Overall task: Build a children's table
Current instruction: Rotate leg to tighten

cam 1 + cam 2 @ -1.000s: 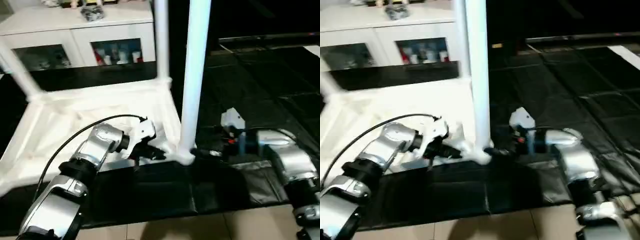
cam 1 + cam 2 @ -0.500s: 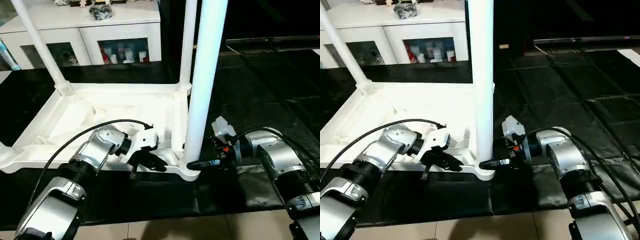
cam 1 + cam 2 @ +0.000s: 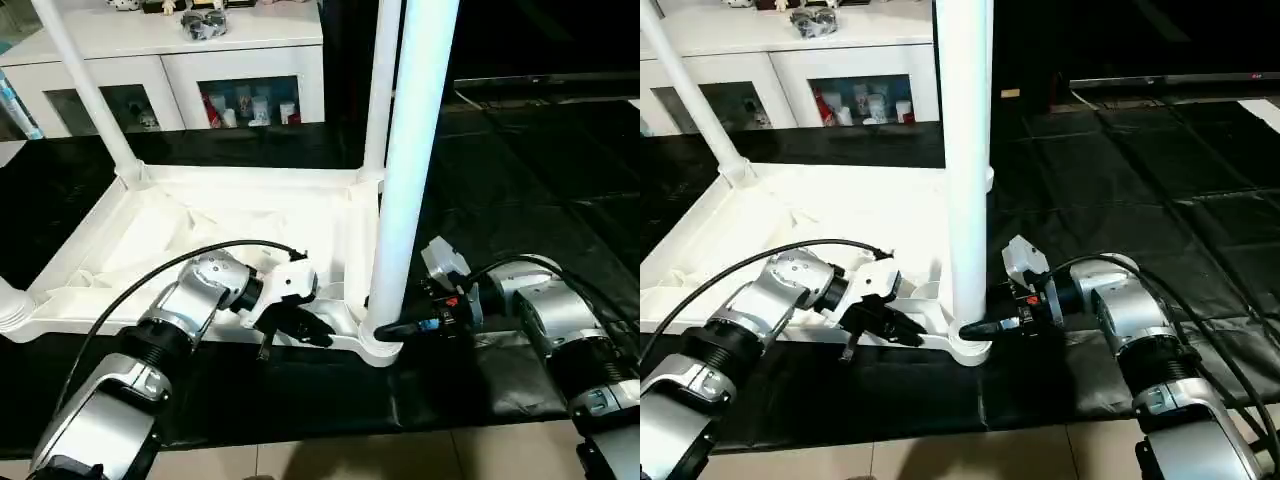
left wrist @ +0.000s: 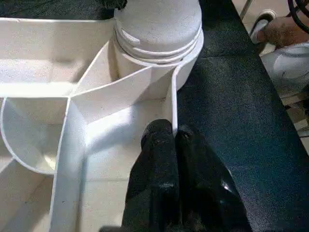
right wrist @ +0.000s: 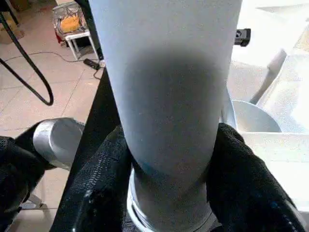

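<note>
Upside down on the black floor mat (image 3: 300, 400), the white tabletop (image 3: 200, 225) lies with its ribbed underside up and its legs standing in the corner sockets. At the near right corner, the right gripper (image 5: 169, 159) has a finger on each side of the leg (image 3: 965, 150), apparently clasping its base just above the socket. Meanwhile the left gripper (image 4: 173, 140) is clenched, pinching the tabletop's thin rim beside that same socket. Behind stands a white cabinet (image 3: 180, 60).
</note>
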